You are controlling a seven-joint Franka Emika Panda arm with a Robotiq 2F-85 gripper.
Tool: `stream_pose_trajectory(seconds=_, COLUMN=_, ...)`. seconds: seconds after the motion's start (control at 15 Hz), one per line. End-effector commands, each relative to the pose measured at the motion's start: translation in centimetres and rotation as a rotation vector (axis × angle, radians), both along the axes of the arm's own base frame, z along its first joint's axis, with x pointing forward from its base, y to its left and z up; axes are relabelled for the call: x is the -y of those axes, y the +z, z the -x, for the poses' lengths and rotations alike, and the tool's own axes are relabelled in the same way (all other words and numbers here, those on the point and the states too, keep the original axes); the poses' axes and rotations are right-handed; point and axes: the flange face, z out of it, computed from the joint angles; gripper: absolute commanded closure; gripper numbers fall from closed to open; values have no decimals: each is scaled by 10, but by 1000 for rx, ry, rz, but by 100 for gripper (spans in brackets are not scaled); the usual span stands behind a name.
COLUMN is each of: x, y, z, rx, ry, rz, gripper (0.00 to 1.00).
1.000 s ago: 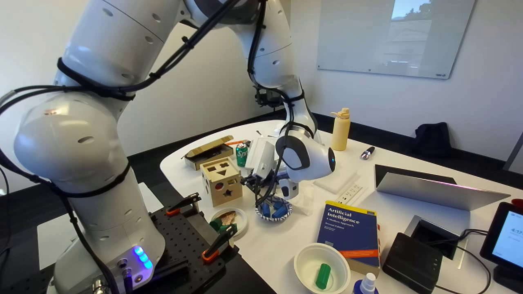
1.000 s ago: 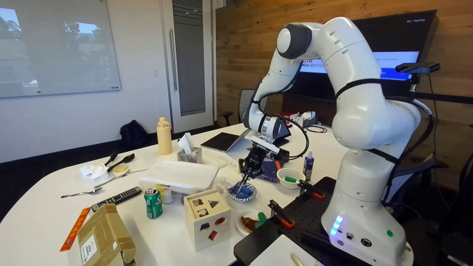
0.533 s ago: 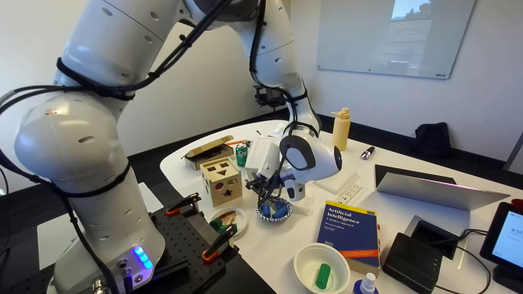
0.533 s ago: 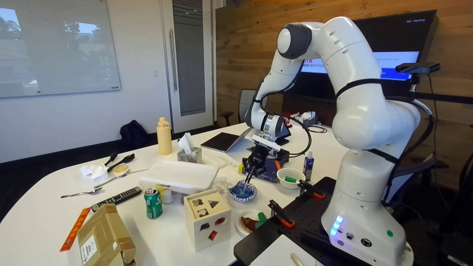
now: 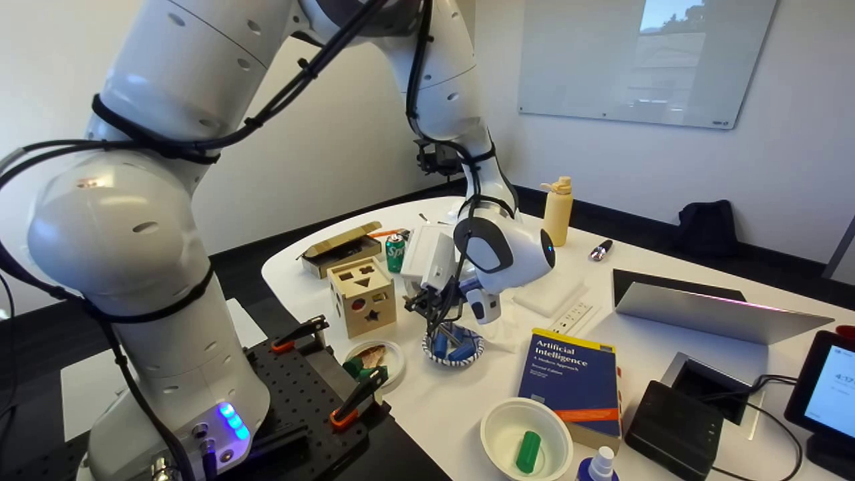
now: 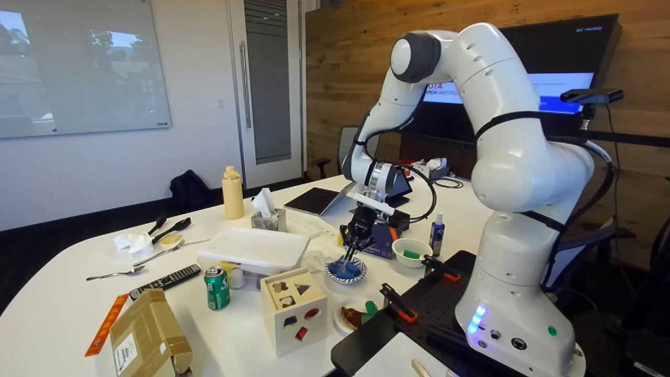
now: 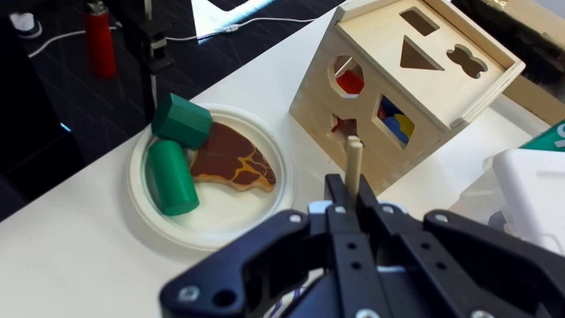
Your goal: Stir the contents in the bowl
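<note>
The small round blue-and-white patterned bowl (image 5: 461, 363) stands on the table with several blue blocks (image 5: 461, 352) in it; the bowl also shows in an exterior view (image 6: 345, 281). My gripper (image 7: 351, 190) is shut on a pair of thin wooden sticks (image 7: 353, 165), whose upper ends poke out past the fingertips in the wrist view. In both exterior views the gripper (image 6: 349, 255) is tilted just above the bowl, and the sticks reach down among the blue blocks. In the wrist view only a sliver of the bowl's rim (image 7: 287, 301) shows; its contents are hidden behind the gripper.
A wooden shape-sorter box (image 5: 363, 297) and a white plate (image 7: 225, 223) with a toy steak and green blocks stand close to the bowl. A lidded plastic container (image 6: 256, 248), a book (image 5: 571, 374) and a white bowl (image 5: 494, 414) with a green block are around it.
The gripper and sticks have moved a little to the right over the bowl, then slightly back. The bowl has slid slightly to the right in both exterior views, and the blue blocks have shifted.
</note>
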Motion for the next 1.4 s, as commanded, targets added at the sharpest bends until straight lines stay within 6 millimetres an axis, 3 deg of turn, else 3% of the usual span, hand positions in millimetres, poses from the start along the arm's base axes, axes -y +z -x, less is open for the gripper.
stream_pose_trajectory(seconds=0.0, x=-13, y=11, z=-6, rx=19, ry=14, rz=-39, gripper=98)
stream_pose_trajectory(seconds=0.33, x=-17, y=15, z=1, rx=-37, ry=-14, rz=-91, gripper=98)
stream_pose_trajectory(seconds=0.93, x=13, y=18, z=9, rx=-19, ry=-47, rz=16, gripper=98)
stream_pose_trajectory(seconds=1.33, x=2, y=18, z=-1, rx=36, ry=-11, rz=40, gripper=98)
